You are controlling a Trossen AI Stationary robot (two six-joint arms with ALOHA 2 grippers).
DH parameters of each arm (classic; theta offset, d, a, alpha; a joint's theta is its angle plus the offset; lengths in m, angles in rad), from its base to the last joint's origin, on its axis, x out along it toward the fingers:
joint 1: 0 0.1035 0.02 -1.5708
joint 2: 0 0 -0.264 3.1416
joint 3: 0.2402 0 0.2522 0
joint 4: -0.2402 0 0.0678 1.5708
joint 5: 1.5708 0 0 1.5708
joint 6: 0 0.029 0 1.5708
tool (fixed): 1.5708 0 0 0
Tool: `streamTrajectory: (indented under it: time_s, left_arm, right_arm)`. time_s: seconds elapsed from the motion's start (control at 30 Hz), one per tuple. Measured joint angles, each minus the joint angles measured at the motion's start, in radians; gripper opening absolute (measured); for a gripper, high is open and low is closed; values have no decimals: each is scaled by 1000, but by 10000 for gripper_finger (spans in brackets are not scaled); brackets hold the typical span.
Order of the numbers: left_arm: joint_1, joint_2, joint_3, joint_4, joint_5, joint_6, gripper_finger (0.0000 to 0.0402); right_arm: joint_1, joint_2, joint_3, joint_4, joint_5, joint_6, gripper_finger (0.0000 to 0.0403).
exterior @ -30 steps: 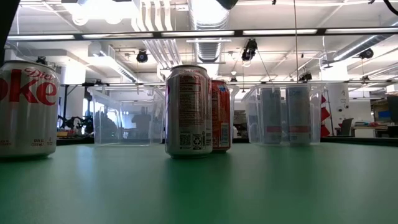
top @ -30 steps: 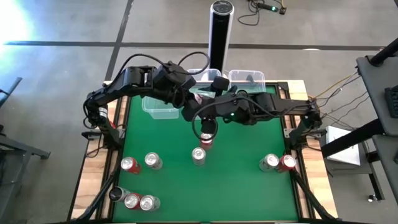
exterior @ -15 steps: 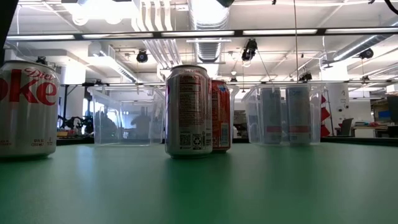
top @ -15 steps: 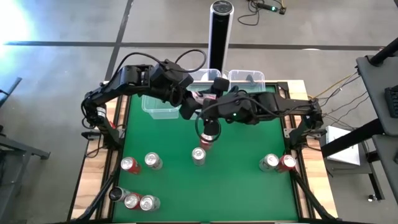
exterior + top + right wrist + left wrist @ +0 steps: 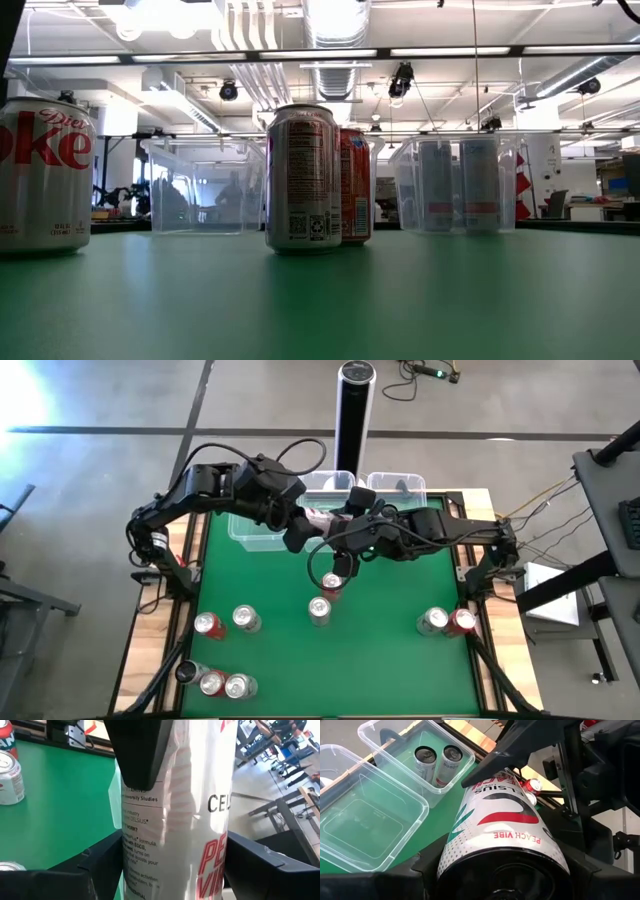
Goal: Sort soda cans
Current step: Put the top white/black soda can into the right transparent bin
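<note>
A white soda can with red lettering (image 5: pixel 502 827) hangs above the green table's far middle, between both grippers. My left gripper (image 5: pixel 298 532) comes from the left and my right gripper (image 5: pixel 340 550) from the right; each is shut on this can. Below them a red can (image 5: pixel 330 582) and a silver can (image 5: pixel 319 610) stand upright on the table. More cans stand at the near left (image 5: pixel 215 682), left (image 5: pixel 245 618) and right (image 5: pixel 445 622). Two cans (image 5: pixel 436 762) stand in the right-hand clear tub (image 5: pixel 396 488). Neither gripper shows in the low view. My left gripper has the white can between its two fingers, by the sides of the end nearest its wrist (image 5: pixel 445 865). The fingers run along the can, which points away from the wrist toward the right arm and hangs clear of the table. My right gripper pinches the can's body (image 5: pixel 131 862) between its two fingers, which lie across the can. Its fingers (image 5: pixel 512 745) sit at the can's end far from my left wrist. The can is clear of the table.
An empty clear tub (image 5: pixel 262 525) stands left of the filled one at the far edge. A tall black post (image 5: pixel 354 415) rises behind them. In the low view a silver can (image 5: pixel 303 178) and a Diet Coke can (image 5: pixel 45 175) stand close by. Green table (image 5: pixel 390 650) lies bare at the near middle.
Both arms have stayed close together over the far middle. My left arm has drawn back slightly toward the table's left, and the cans on the table have kept still.
</note>
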Motion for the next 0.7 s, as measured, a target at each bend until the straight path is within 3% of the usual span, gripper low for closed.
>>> streamTrajectory:
  time_s: [0.37, 0.5, 0.7]
  left_arm:
    - [-1, 0, 0, 6, 0, 27, 247]
    - [0, -2, 5, 29, -8, 68, 273]
    - [-2, -62, 20, 70, -8, 145, 313]
  right_arm:
    - [0, -1, 0, 10, 3, 9, 278]
    - [0, -6, 0, 18, 7, 44, 259]
    - [0, -39, 1, 35, -81, 68, 239]
